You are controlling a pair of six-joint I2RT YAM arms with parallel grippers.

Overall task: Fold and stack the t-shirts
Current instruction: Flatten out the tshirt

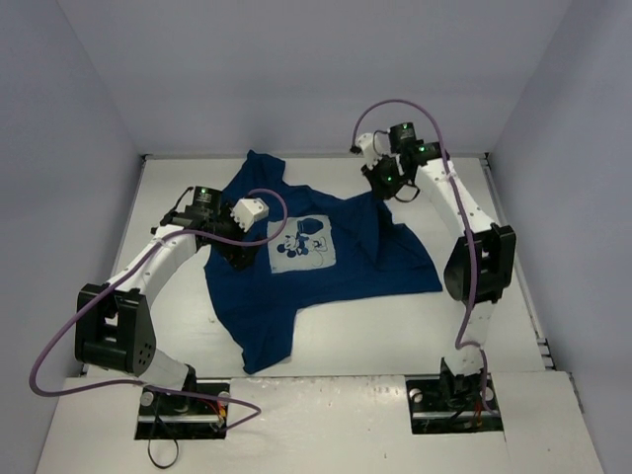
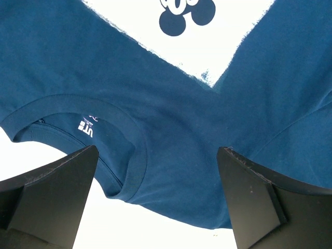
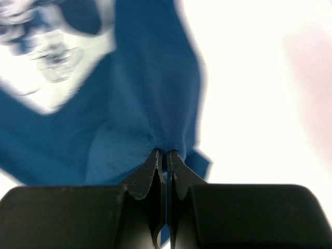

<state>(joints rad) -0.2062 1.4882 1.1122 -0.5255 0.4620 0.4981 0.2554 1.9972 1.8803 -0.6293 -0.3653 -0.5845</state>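
A navy blue t-shirt [image 1: 326, 281] lies spread on the white table [image 1: 494, 326], its pale square mouse print [image 1: 301, 243] facing up. My left gripper [image 1: 237, 257] hovers open over the shirt's left side. In the left wrist view the ribbed collar [image 2: 129, 155] with its white label and the shirt's edge [image 2: 197, 155] lie between the wide-apart fingers [image 2: 57, 192]. My right gripper [image 1: 381, 194] is shut on a pinch of the t-shirt's cloth [image 3: 150, 93] at the far right, and the fabric rises in a ridge toward it. The right gripper [image 3: 166, 153] shows cloth squeezed between its tips.
Pale walls [image 1: 79, 148] enclose the table on the left, back and right. Both arm bases [image 1: 183, 410] sit at the near edge, with purple cables [image 1: 59, 346] looping beside them. The right arm's elbow [image 1: 479, 262] stands over the table's right side.
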